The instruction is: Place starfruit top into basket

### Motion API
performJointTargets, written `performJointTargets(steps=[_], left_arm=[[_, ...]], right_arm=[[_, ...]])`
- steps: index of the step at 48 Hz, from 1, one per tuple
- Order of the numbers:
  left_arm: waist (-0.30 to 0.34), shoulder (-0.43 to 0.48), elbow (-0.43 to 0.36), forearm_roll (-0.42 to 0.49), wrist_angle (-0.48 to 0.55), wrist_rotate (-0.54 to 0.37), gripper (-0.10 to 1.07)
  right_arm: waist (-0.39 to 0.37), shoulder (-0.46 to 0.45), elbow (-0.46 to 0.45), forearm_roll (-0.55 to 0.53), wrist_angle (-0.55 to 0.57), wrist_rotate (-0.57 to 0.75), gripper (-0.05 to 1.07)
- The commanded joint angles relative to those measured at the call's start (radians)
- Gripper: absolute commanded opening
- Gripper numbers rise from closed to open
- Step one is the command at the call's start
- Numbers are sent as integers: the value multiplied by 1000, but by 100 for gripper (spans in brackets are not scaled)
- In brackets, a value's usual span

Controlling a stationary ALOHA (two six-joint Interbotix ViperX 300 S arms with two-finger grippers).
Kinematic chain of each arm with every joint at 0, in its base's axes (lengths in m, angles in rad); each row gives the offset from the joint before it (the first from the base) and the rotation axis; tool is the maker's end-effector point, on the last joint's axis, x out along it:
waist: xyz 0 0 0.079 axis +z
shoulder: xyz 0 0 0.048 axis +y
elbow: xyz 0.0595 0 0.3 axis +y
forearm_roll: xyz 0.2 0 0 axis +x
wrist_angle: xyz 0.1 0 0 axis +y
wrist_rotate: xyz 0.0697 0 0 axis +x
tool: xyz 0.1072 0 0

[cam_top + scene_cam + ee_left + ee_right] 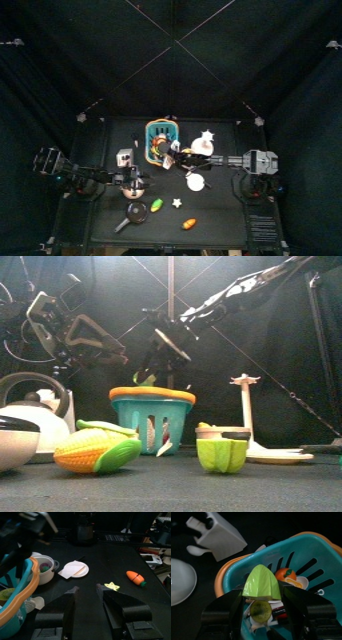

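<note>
The teal basket with an orange rim stands at the table's back middle and behind the toys in the front view. My right gripper is shut on the starfruit top, a light green wedge, and holds it just over the basket's opening. It reaches in from the right; the green piece shows above the rim. An orange fruit piece and a green slice lie inside. My left gripper is open and empty beside the basket.
A green starfruit bottom, a corn cob and a kettle stand at the front. A white plate with a star stand is at the right. A small yellow star, a carrot and a white slice lie near the left gripper.
</note>
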Motion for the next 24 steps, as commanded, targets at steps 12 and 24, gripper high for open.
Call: performJointTargets(steps=[12,24], left_arm=[[2,-9,-11,-2,-9,0,76],[2,-9,-11,-2,-9,0,76]], right_arm=[[-75,52,-48,80,-156,-3,92],[-77,54,-43,80,-127,-6,104]])
